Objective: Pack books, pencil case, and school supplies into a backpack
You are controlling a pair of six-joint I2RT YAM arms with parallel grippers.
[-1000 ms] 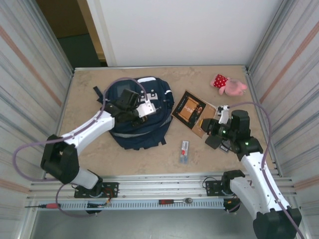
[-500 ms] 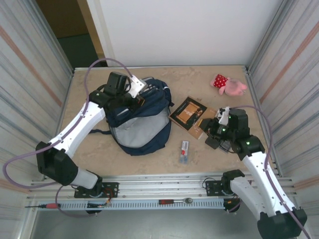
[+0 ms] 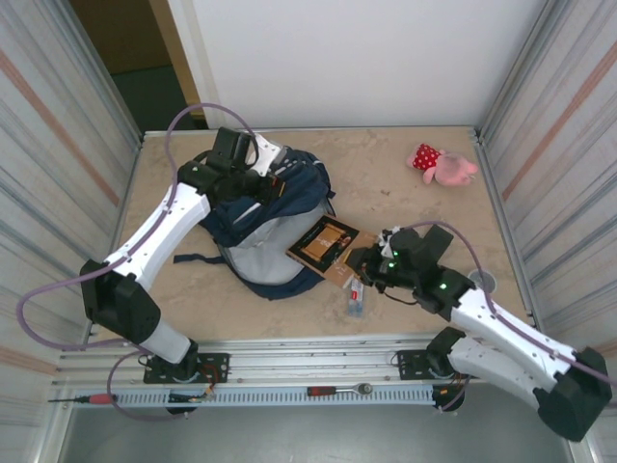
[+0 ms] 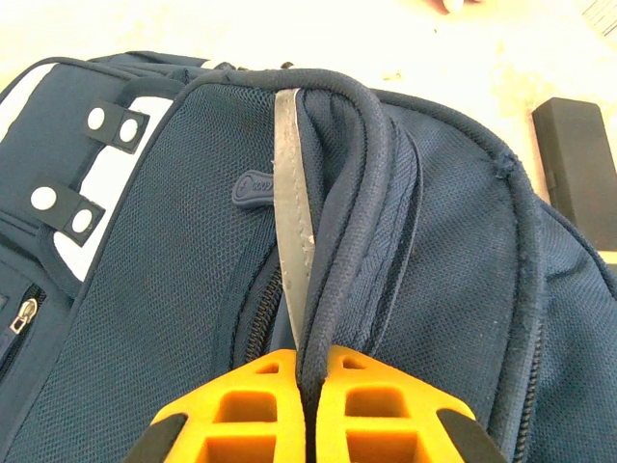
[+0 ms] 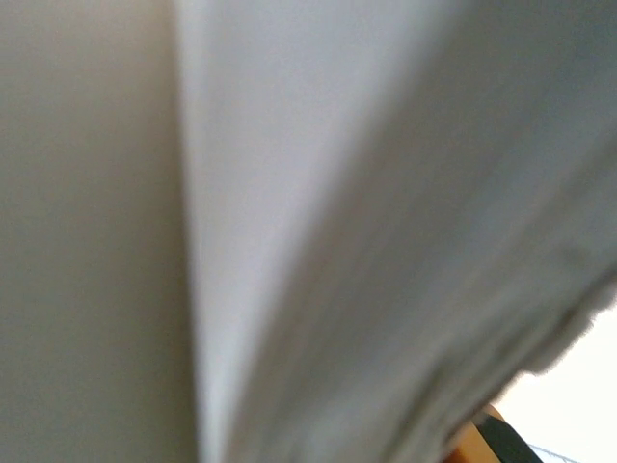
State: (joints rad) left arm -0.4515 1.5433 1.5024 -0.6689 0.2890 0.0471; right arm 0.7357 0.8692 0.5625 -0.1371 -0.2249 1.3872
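Big navy fabric backpack (image 3: 294, 198) sits left of centre on the table (image 3: 434, 207). Its mouth is propped open, pale grey lining facing lower right. At its top rim the left claw (image 3: 253, 181) is clamped tight on the piping, holding it up. The thin dark-brown paperback with an orange-tan picture (image 3: 326, 241) is pinched at its right edge by the right claw (image 3: 362, 262). It lies just right of the mouth, tilted, lower-left corner leading over the rim. Right arm is nearer, so I'd judge insertion as a push toward frame left. Counts: one backpack, one paperback, one pink plush toy (image 3: 443, 164) upper right, one narrow white pack with red and blue marks (image 3: 357, 293) just below the paperback.
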